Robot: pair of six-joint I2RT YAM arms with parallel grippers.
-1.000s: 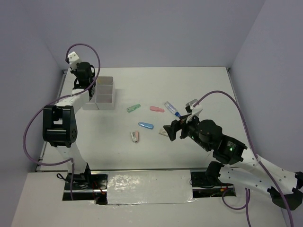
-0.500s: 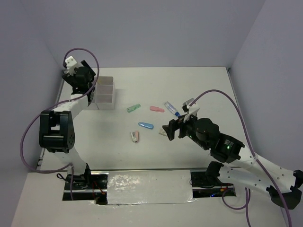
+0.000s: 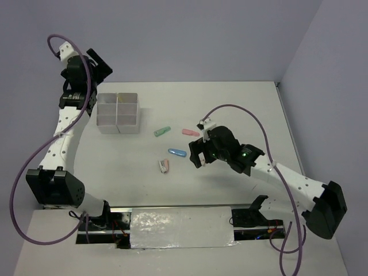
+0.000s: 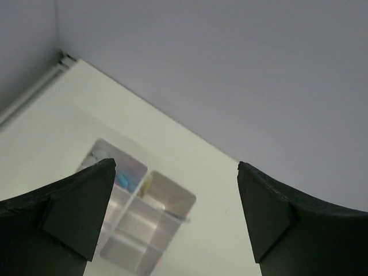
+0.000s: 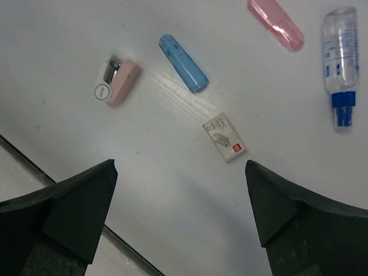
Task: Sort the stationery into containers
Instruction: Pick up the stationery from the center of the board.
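Note:
The containers (image 3: pixel 118 123), a whitish block of six compartments, stand at the far left. My left gripper (image 3: pixel 99 64) hangs open high above and behind them. In the left wrist view the containers (image 4: pixel 127 254) lie between its spread fingers, holding a blue piece (image 4: pixel 121 181) and a yellow piece (image 4: pixel 145 185). Loose stationery lies mid-table: a green stick (image 3: pixel 163 131), a pink stick (image 3: pixel 190 132), a blue stick (image 3: pixel 177 153) and a pink-and-white piece (image 3: pixel 164 166). My right gripper (image 3: pixel 198 155) hovers open and empty just right of the blue stick.
The right wrist view also shows a small white eraser (image 5: pixel 224 137) and a clear blue-capped bottle (image 5: pixel 340 57), plus the blue stick (image 5: pixel 183 71), pink stick (image 5: pixel 275 24) and pink-and-white piece (image 5: pixel 118 81). The table's near edge runs on the near side of the right gripper (image 5: pixel 181 218).
The left gripper has opened and the left arm has lifted up and back from the containers. The right arm has lowered its gripper over the loose pieces.

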